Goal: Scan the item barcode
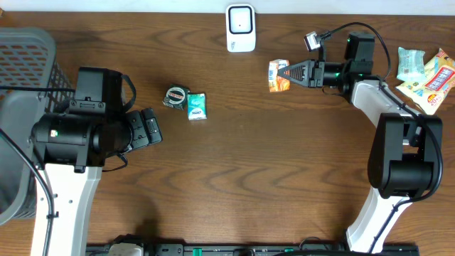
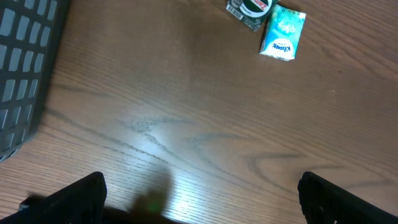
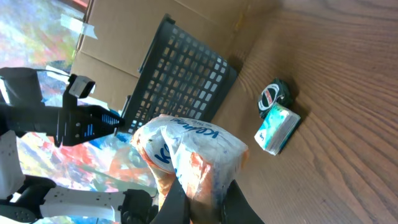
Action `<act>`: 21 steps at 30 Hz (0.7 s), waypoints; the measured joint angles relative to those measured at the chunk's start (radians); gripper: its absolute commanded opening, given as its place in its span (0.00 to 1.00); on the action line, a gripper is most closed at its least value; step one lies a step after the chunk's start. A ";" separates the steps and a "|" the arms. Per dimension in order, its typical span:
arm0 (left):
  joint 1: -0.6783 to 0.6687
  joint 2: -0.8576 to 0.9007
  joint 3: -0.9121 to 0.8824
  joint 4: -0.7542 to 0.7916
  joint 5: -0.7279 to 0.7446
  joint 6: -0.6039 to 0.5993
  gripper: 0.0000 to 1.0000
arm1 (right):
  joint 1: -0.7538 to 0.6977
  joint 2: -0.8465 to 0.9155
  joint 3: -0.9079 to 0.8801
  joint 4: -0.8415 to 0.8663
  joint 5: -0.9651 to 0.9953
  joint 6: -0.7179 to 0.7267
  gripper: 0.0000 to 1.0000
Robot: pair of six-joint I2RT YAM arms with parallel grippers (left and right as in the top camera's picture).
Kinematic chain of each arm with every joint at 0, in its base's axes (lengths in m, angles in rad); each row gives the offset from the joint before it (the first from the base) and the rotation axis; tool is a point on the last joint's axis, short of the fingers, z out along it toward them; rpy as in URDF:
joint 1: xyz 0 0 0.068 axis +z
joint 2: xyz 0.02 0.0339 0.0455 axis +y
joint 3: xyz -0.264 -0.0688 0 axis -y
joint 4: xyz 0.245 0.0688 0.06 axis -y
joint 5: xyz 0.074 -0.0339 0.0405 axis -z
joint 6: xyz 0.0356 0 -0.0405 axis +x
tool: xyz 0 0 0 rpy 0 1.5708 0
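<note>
My right gripper is shut on the item, an orange and white snack packet, and holds it above the table, right of and a little nearer than the white scanner at the back edge. In the right wrist view the packet bulges out from between the fingers of my right gripper. No barcode shows on it. My left gripper stands open over bare wood at the left. The left wrist view shows nothing between the fingers of my left gripper.
A green tissue pack and a round tape-like tin lie at mid-table, ahead of the left gripper. A dark mesh basket fills the far left. Two snack bags lie at the right edge.
</note>
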 measured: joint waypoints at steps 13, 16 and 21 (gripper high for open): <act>0.000 0.000 0.000 0.000 0.000 0.000 0.98 | 0.000 0.000 0.000 0.000 0.000 0.000 0.01; 0.000 0.000 0.000 0.000 0.000 0.000 0.98 | 0.007 0.000 0.000 -0.022 0.018 -0.006 0.01; 0.000 0.000 0.000 0.000 0.000 0.000 0.98 | 0.100 0.000 0.000 -0.213 0.292 -0.054 0.01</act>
